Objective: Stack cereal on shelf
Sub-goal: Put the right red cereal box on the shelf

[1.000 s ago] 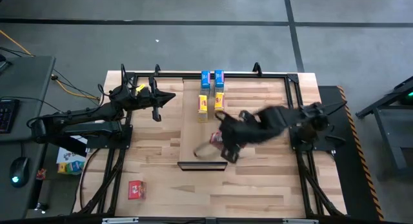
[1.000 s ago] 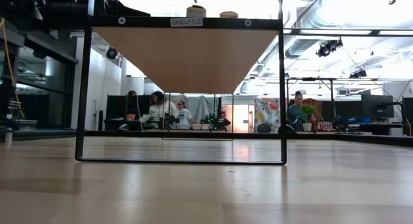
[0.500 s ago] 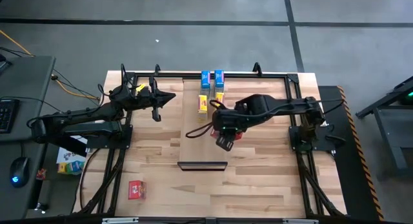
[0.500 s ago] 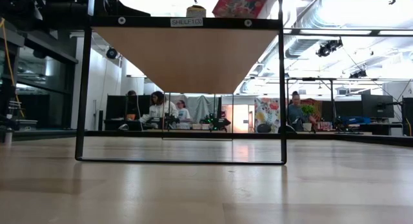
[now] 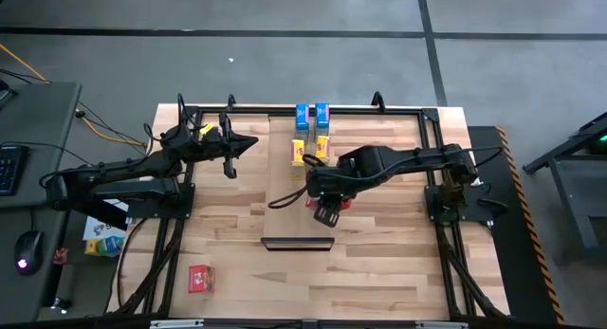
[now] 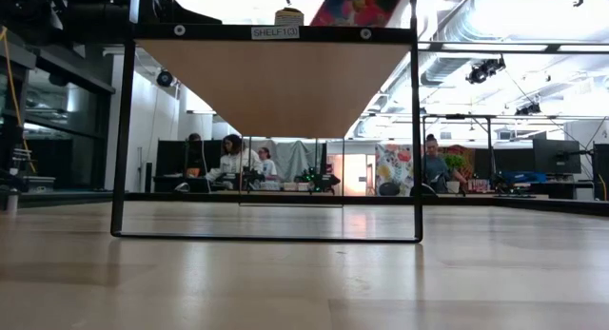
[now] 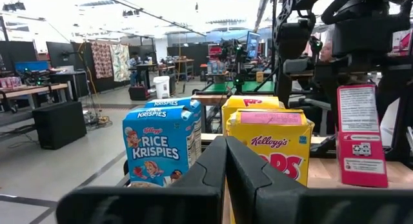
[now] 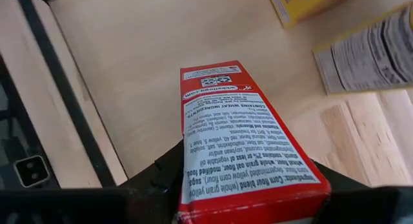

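The shelf is a pale plank with a dark lip at its near end. At its far end stand two blue cereal boxes and, nearer, two yellow ones. They also show in the left wrist view as blue boxes and yellow boxes. My right gripper hangs over the plank's middle, shut on a red cereal box. Another red box lies flat on the tabletop at the near left. My left gripper waits shut at the far left, pointing at the boxes. My right gripper pinches the red box's upper end between its two fingers, one on each broad face. The fingers come from above, slanting steeply down. The box hangs nearly upright below them. I cannot tell whether its lower end touches the plank.
The plank sits raised in a black frame, its underside showing in the low view. Black rails border the butcher-block tabletop. Free plank lies between the yellow boxes and the lip. People sit in the room beyond.
My right gripper has carried the red box from over the plank's near end toward the yellow boxes and sunk a little, turning slightly as it went. The box has come into the low view above the shelf's top bar. It stays held and nearly upright.
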Controlling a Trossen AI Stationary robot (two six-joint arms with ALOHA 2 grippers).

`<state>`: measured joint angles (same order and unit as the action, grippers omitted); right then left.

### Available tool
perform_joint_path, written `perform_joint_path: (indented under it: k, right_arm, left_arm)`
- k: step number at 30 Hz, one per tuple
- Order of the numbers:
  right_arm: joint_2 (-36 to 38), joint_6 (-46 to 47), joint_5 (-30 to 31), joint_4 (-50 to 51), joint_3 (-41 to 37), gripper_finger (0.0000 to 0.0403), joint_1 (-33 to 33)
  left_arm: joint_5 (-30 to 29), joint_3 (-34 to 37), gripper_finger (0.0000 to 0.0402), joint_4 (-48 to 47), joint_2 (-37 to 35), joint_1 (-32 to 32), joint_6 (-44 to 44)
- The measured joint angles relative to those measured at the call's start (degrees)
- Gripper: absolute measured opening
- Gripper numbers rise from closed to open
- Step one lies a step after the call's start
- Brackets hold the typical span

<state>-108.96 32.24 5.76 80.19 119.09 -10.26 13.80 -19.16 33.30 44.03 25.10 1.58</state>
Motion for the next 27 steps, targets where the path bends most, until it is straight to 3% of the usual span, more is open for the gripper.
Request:
perform_joint_path:
  k: [17,27]
  right_arm:
    - [0.01,-2.75,-0.22,-1.85,0.00,0.0157,0.00]
    - [-0.37,-4.00,0.02,-2.18,0.02,0.0207,-0.28]
  left_arm:
    - [-0.09,0.00,0.0000,0.00,-0.02,-0.02,0.09]
    - [-0.09,0.00,0.0000,0.00,0.00,-0.02,0.09]
